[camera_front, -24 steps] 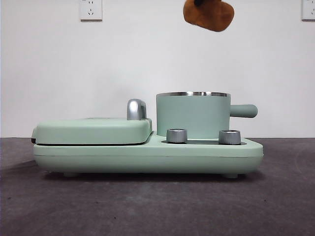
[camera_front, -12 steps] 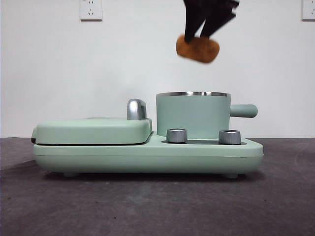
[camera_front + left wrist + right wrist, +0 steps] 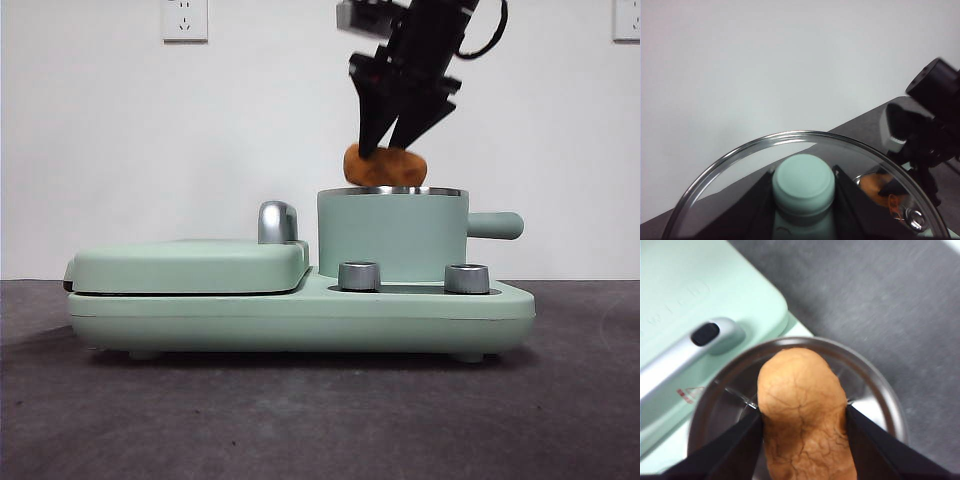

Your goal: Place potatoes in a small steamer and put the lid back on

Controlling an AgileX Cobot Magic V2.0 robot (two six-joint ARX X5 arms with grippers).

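the right gripper (image 3: 391,150) clamps the wrinkled orange-brown potato (image 3: 384,166) just above the mint-green steel-rimmed steamer pot (image 3: 392,233); the left gripper (image 3: 803,210) grips the glass lid (image 3: 740,165) by its knob.

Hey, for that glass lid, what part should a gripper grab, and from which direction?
Probably the small mint-green knob at the center of the lid, approached from straight above. It is the only raised part; the glass dome and thin steel rim offer little to pinch. The left gripper holds it exactly that way, a jaw on each side of the knob.
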